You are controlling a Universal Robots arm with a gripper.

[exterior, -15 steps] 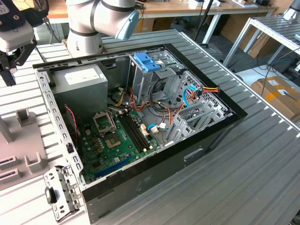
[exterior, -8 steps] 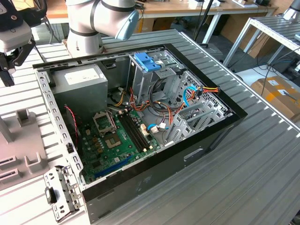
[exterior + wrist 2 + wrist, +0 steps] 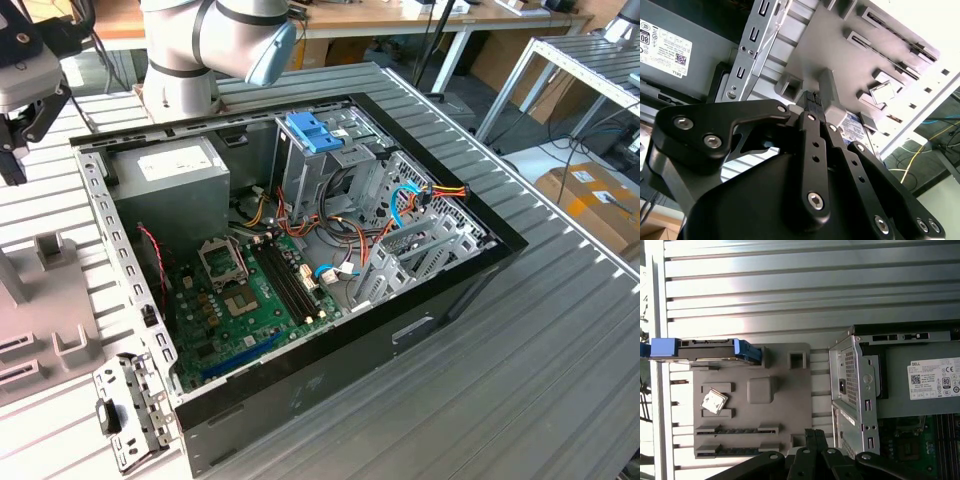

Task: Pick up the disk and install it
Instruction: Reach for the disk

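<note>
The gripper [image 3: 812, 100] hangs over the near edge of the grey fixture tray [image 3: 780, 415] with its jaws drawn together and nothing between them; it reads as poised above the parts holder rather than engaged with anything. It points down at the tray, wrist roughly square to the ribbed table [image 3: 790, 290], a pose that suits a straight descent onto a part held upright. The tray seems made for exactly that; each part sits in its own moulded seat so that an edge stands proud for the fingers. Just beyond the fingertips lie two memory sticks [image 3: 735, 430] in parallel slots; past them a small square chip [image 3: 714, 401] rests tilted in its pocket. At the tray's far edge the disk [image 3: 705, 350] stands on its long side in a slot, its blue carrier ends showing at either side. It is untouched and well apart from the gripper, so I judge the pick not yet begun. Beside the tray, the computer case [image 3: 300, 380] lies open on its side, power supply [image 3: 170, 170] nearest the tray and motherboard [image 3: 250, 300] exposed. Farther in stands the metal drive cage [image 3: 330, 170] with its blue latch [image 3: 313, 130] on top, presumably where the disk belongs. Behind it all, the arm's base [image 3: 220, 35] rises at the back of the table.
</note>
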